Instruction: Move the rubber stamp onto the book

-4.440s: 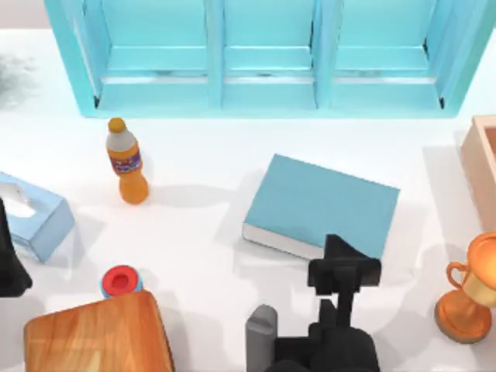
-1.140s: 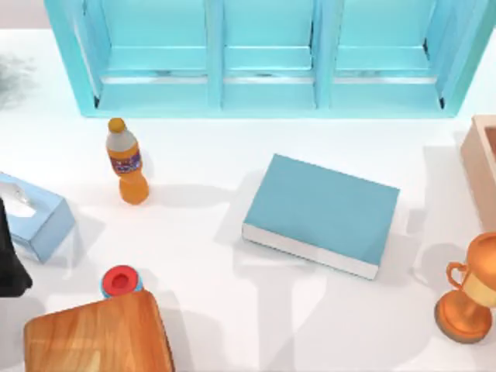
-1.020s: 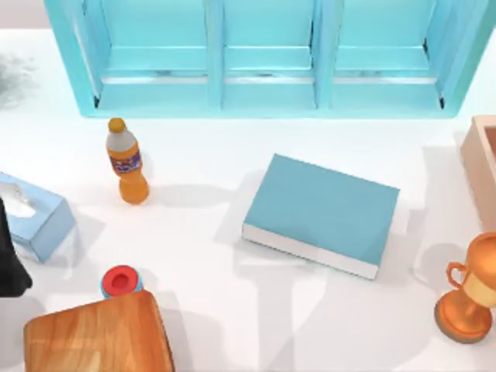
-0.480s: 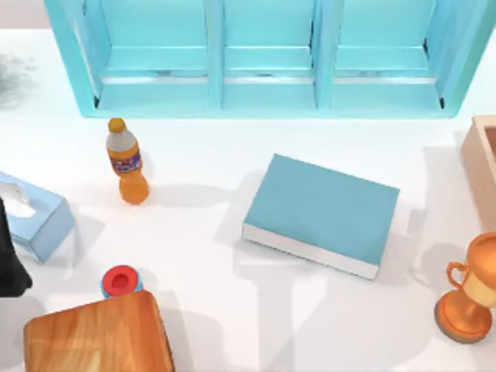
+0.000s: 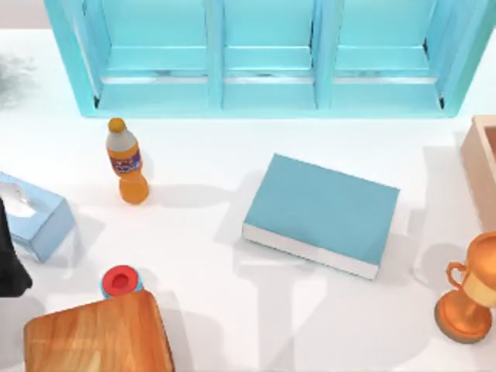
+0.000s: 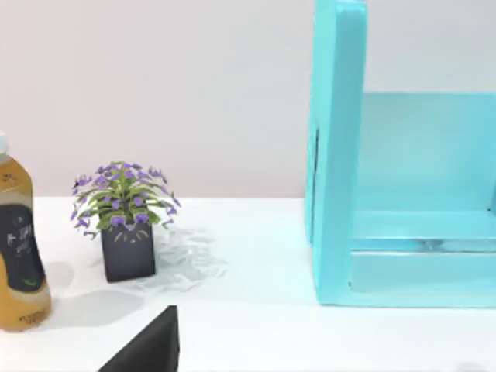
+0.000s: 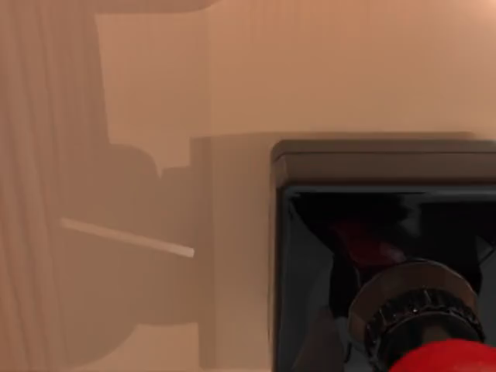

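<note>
Left arm (image 5: 9, 260) is looking like a plain matte black chunk, blocky and angular, showing 0 markings or cables.

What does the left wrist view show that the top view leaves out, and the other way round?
The left wrist view adds a potted plant with purple flowers and a brown bottle with a dark label, both standing on the table. The top view adds the book, an orange bottle, a tissue box, a wooden board, a trophy and my parked left arm at the left edge. Both share the blue shelf and the white table.
</note>
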Available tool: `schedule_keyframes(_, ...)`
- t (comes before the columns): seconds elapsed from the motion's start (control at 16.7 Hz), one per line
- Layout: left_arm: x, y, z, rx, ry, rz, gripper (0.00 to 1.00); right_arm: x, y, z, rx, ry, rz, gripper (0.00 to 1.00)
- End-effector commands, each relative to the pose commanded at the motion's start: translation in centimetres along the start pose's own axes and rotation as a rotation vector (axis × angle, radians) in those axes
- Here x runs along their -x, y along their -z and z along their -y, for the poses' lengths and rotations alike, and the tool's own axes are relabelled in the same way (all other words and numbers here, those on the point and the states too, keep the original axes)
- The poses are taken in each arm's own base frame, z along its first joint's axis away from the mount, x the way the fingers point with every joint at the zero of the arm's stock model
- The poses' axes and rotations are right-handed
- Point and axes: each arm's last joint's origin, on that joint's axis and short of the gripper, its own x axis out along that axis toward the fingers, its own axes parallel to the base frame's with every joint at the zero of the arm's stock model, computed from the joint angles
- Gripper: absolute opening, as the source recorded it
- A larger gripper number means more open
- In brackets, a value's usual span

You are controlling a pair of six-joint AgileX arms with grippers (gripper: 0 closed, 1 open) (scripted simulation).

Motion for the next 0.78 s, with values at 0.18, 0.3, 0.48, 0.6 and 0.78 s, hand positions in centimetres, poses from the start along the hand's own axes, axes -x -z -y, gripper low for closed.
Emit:
schedule_keyframes(0.18, 0.0, 0.0, 0.0, 0.0, 0.0, 0.0, 1.0, 0.1, 0.0, 0.0, -0.001, 0.001, 0.002, 0.0)
schedule_keyframes(0.3, 0.0, 0.0, 0.0, 0.0, 0.0, 0.0, 1.0, 0.4, -0.2, -0.3, -0.004, 0.001, 0.003, 0.0)
schedule_keyframes(0.48, 0.0, 0.0, 0.0, 0.0, 0.0, 0.0, 1.0, 3.0, -1.4, -2.6, -0.009, 0.0, 0.005, 0.0)
schedule_keyframes(0.6, 0.0, 0.0, 0.0, 0.0, 0.0, 0.0, 1.0, 5.5, -2.0, -5.3, -0.008, 0.0, -0.001, 0.0)
schedule_keyframes(0.78, 0.0, 0.0, 0.0, 0.0, 0.0, 0.0, 1.0, 9.6, -1.8, -9.8, -0.003, 0.001, -0.02, 0.0)
